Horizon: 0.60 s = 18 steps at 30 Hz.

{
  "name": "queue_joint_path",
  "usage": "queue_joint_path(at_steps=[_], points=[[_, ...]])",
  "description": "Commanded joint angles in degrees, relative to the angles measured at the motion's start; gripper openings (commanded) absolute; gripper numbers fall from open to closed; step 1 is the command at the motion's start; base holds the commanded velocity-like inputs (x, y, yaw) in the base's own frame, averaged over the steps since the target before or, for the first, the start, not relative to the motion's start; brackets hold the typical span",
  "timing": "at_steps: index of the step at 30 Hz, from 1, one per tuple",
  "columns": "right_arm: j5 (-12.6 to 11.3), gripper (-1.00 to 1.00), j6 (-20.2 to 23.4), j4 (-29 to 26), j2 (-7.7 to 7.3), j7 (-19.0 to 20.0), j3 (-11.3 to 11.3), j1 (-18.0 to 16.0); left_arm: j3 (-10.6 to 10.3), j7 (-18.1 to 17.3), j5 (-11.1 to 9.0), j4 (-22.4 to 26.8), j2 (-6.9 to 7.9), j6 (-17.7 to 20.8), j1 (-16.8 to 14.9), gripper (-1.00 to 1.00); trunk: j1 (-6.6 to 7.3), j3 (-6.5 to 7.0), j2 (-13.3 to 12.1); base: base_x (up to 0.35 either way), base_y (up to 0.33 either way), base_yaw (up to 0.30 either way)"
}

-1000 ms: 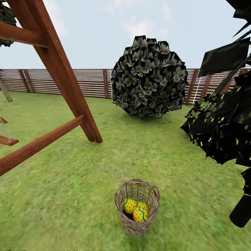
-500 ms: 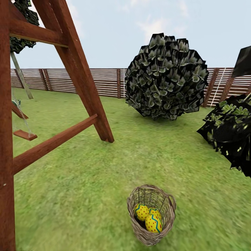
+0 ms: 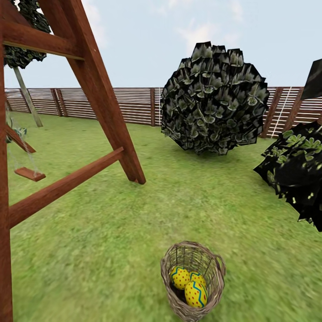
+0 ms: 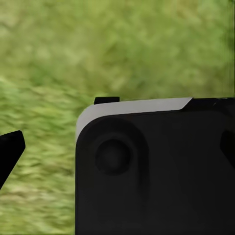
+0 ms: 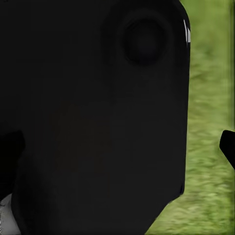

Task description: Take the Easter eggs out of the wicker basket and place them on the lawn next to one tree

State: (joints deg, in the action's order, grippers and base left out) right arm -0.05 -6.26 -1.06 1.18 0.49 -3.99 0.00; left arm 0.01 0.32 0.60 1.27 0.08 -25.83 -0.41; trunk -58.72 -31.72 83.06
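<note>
The wicker basket (image 3: 172, 268) stands upright on the lawn (image 3: 112, 241), low in the head view and right of centre. Inside it lie the yellow Easter eggs with red dots and zigzag bands: one (image 3: 180, 277) to the left, one (image 3: 196, 294) nearest me, and one (image 3: 199, 278) partly hidden behind. A tree (image 3: 27, 99) with a slim pale trunk stands far off at the back left by the fence. My left gripper (image 4: 117, 152) and right gripper (image 5: 117, 147) hang over blurred grass, their fingertips (image 4: 10, 149) (image 5: 227, 147) wide apart with nothing held.
A red-brown wooden swing frame (image 3: 107, 112) with a hanging seat (image 3: 29, 173) fills the left. A round dark bush (image 3: 213, 100) stands ahead, and black foliage (image 3: 295, 174) juts in at the right. A slatted fence (image 3: 134, 105) bounds the grass. A black robot part (image 4: 156, 171) blocks much of each wrist view.
The whole picture has shifted: the camera turned left, then came a little closer to the basket. The basket and eggs themselves have not moved.
</note>
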Motion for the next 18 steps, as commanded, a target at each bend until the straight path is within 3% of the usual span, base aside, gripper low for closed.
queue_joint_path(at_steps=[1, 11, 16, 18], points=[[-0.1, 1.0, -0.2, -0.1, 0.02, 0.0, -0.4, 0.0, 0.0, 0.0, 0.1, 0.0, 0.01, -0.2, 0.0, 1.0, -0.01, -0.05, 0.0, 0.111, -0.051, 0.001], [0.1, 1.0, -0.4, -0.9, -0.03, 0.6, -0.3, 0.0, 0.1, 0.0, -0.1, 0.0, 0.01, -0.2, 0.0, 1.0, -0.01, -0.05, 0.0, 0.032, -0.015, 0.0], [-0.1, 1.0, -5.1, -6.2, 0.11, 5.3, -0.5, 0.5, 0.1, -0.3, -0.1, 0.0, 0.01, -0.2, 0.0, 1.0, -0.01, -0.05, 0.0, 0.003, -0.001, 0.0], [-0.3, 1.0, -7.1, -10.7, 0.25, 7.6, -0.7, 2.3, 0.1, -0.3, -0.1, 0.0, 0.01, -0.2, 0.0, 1.0, -0.01, -0.05, 0.0, 0.001, 0.0, 0.0]])
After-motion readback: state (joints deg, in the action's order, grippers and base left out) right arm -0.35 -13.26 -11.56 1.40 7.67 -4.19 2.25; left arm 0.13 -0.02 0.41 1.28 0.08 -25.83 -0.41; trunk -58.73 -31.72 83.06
